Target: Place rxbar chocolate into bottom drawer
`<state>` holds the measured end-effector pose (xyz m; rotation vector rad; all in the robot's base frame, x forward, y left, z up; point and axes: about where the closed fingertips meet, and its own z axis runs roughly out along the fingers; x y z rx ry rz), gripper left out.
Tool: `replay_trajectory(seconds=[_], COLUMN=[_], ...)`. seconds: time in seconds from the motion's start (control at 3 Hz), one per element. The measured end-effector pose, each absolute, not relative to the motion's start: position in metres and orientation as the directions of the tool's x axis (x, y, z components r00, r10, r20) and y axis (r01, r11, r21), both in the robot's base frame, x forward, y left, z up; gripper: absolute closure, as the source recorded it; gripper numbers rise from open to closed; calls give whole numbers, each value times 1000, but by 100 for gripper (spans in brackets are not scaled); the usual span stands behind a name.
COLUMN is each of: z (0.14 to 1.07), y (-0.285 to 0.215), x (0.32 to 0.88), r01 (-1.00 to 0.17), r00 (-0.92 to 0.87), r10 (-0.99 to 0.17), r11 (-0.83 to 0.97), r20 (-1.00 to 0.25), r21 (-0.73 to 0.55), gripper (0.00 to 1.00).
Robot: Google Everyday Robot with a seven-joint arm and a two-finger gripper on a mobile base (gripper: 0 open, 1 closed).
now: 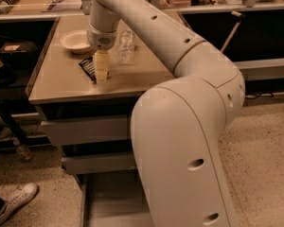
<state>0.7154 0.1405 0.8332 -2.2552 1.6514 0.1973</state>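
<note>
Up on the table, toward its front-left part: gripper hanging tip-down from a big white arm, reaching right to the tabletop. Open or closed? Cannot tell from this angle. Just beside it, on the side toward the table's left edge, lying flat on the tabletop: black snack bar, touching the gripper or a hair off it, hard to say which. Farther back on the table, white bowl; next to that, toward the table's middle, clear bottle. Below the tabletop, two upper drawers, grey fronts, pushed in. Under those, at the table's foot, bottom drawer pulled out, flat floor showing, partly hidden behind the arm. Off the table's front-left corner, down on the ground, white shoe.
</note>
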Motion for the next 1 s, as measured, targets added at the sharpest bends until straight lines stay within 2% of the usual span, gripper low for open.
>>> replay_trajectory(seconds=[1.0], z=[820], y=[142], x=[722], r01=[-944], r00=[324], r10=[-891], r11=[-285], r20=[-318], r21=[-165], gripper=[0])
